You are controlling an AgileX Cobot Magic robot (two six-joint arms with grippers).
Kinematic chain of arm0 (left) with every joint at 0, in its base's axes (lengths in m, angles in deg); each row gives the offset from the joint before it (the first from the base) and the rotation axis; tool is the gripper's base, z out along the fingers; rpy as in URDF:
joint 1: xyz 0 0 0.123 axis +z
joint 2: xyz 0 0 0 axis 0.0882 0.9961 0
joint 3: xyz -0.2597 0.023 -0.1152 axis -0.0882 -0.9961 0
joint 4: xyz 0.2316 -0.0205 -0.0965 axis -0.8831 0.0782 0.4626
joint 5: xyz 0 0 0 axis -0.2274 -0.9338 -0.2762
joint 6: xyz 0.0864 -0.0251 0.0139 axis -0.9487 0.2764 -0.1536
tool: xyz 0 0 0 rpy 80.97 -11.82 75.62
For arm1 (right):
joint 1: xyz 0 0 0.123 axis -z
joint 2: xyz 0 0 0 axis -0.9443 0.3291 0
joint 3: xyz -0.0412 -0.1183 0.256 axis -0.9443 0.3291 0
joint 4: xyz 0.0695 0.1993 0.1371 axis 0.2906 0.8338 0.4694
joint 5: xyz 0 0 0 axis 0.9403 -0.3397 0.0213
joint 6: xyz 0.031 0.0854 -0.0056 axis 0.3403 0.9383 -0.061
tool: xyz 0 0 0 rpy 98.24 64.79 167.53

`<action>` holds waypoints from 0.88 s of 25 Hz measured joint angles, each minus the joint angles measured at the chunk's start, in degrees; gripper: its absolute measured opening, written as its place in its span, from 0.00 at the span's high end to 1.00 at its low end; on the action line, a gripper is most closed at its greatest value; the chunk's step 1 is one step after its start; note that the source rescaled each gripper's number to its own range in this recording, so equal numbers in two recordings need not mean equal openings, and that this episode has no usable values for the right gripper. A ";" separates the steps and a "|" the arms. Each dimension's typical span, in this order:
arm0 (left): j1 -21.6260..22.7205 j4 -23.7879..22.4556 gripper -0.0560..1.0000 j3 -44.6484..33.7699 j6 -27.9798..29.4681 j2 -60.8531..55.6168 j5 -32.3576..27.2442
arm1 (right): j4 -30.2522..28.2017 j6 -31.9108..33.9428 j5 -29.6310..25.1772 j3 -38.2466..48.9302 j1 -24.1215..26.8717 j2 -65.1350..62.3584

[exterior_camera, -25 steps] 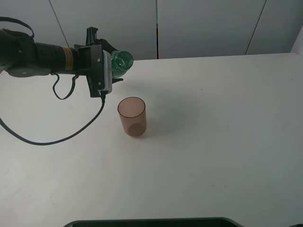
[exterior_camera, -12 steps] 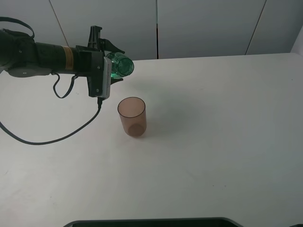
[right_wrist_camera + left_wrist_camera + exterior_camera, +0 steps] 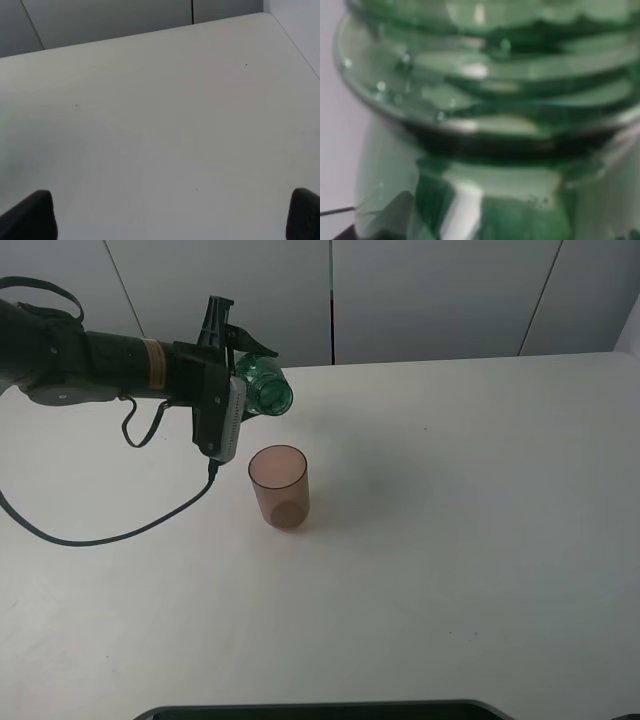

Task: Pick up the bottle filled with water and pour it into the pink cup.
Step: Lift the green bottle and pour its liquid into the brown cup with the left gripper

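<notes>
My left gripper (image 3: 243,375) is shut on the green-tinted bottle (image 3: 266,387) and holds it tipped over in the air. Its open, capless mouth points right and slightly down, just behind and above the pink cup (image 3: 278,487). The cup stands upright on the white table (image 3: 450,540). No stream of water shows. The left wrist view is filled by a blurred close-up of the bottle's threaded neck (image 3: 485,125). My right gripper (image 3: 165,215) is open and empty over bare table; it does not show in the exterior view.
A black cable (image 3: 120,535) loops from the left arm down over the table left of the cup. A dark edge (image 3: 320,708) runs along the table's front. Grey wall panels stand behind the table.
My left wrist has rotated and shifted slightly right. The bottle has tipped further, and its mouth has moved right and down toward the cup. The cup has not moved.
</notes>
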 joint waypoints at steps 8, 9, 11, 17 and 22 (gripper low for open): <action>-0.22 1.57 0.95 0.00 -4.77 0.00 -0.50 | 0.00 0.00 0.00 0.00 0.00 0.00; -0.22 1.56 0.95 0.00 -5.09 0.00 -0.50 | 0.00 0.00 0.00 0.00 0.00 0.00; -0.22 1.79 0.95 0.00 -6.06 0.00 -0.60 | 0.00 0.00 0.00 0.00 0.00 0.00; -0.22 3.08 0.95 0.00 -8.90 0.00 -1.24 | 0.00 0.00 0.00 0.00 0.00 0.00; -0.22 4.87 0.95 0.00 -11.78 0.00 -1.37 | 0.00 0.00 0.00 0.00 0.00 0.00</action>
